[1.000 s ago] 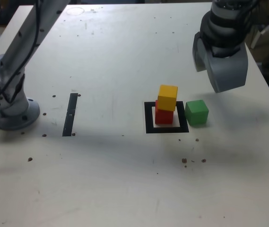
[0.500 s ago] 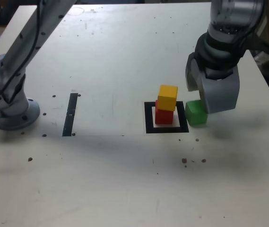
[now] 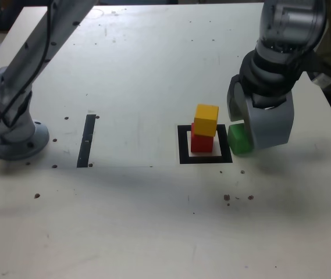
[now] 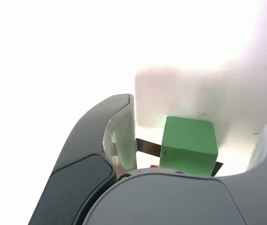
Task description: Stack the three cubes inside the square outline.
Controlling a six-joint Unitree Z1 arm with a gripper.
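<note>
- On the tabletop (image 3: 142, 70), a pale matte surface dotted with small dark specks and holes, the square outline (image 3: 183, 145) lies flat: a thick black frame with a white centre.
- Inside that frame stands the red cube (image 3: 201, 142), and the yellow cube (image 3: 206, 120) sits on top of it, turned a little off square to the one below.
- The green cube (image 3: 239, 139) rests on the tabletop just outside the frame, at its edge on the exterior view's right.
- The tool (image 3: 248, 129) is lowered around the green cube with its jaws spread wider than the cube; the exterior view hides only the right part of the cube behind one grey finger.
- Only the wrist view shows the gaps: the green cube (image 4: 188, 145) sits between the fingers (image 4: 119, 140) with bare tabletop visible on both sides, so nothing is clamped.
- That view also shows a sliver of red and a strip of black frame past the cube; much of the rest is washed out white.
- The cubes are matte and sharp-edged; the tool's shells are smooth, rounded grey.
- A thin black strip (image 3: 86, 140) lies well apart, near the arm's round metal base (image 3: 15, 137).
</note>
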